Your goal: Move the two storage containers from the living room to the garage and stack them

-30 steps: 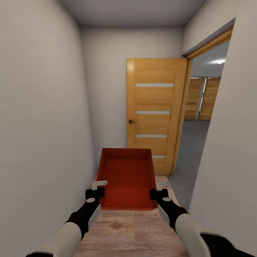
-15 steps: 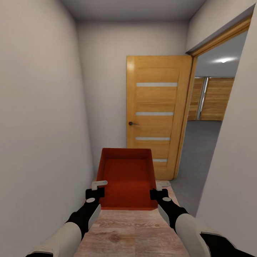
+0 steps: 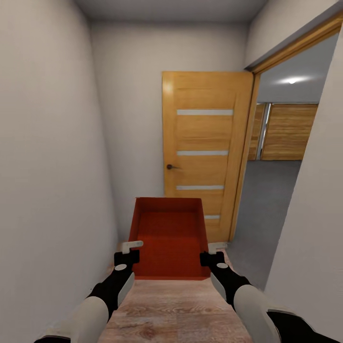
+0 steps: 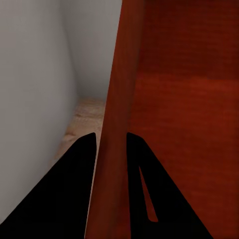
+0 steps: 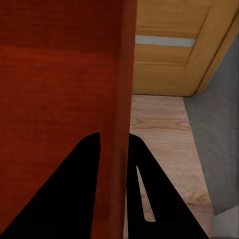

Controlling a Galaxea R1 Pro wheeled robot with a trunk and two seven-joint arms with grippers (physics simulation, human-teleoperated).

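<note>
One orange-red open-topped storage container [image 3: 167, 238] hangs level in front of me, above the light wood plank hallway floor [image 3: 176, 309]. My left gripper [image 3: 129, 248] is shut on its left wall, and the left wrist view shows that wall [image 4: 115, 114] pinched between the dark fingers [image 4: 74, 169] of the left gripper [image 4: 110, 137]. My right gripper [image 3: 213, 248] is shut on the right wall [image 5: 122, 74], which runs between the two fingers of the right gripper [image 5: 113, 137]. The other container and the living room are out of view.
I am in a narrow hallway between white walls. A wooden door [image 3: 205, 152] stands swung open ahead. To its right, a doorway opens onto a room with a dark grey floor [image 3: 264, 200] and wood panels [image 3: 288, 133] at its far side.
The camera has moved forward down the hallway, so the doorway at the right shows wider. The container stays in both grippers, unchanged.
</note>
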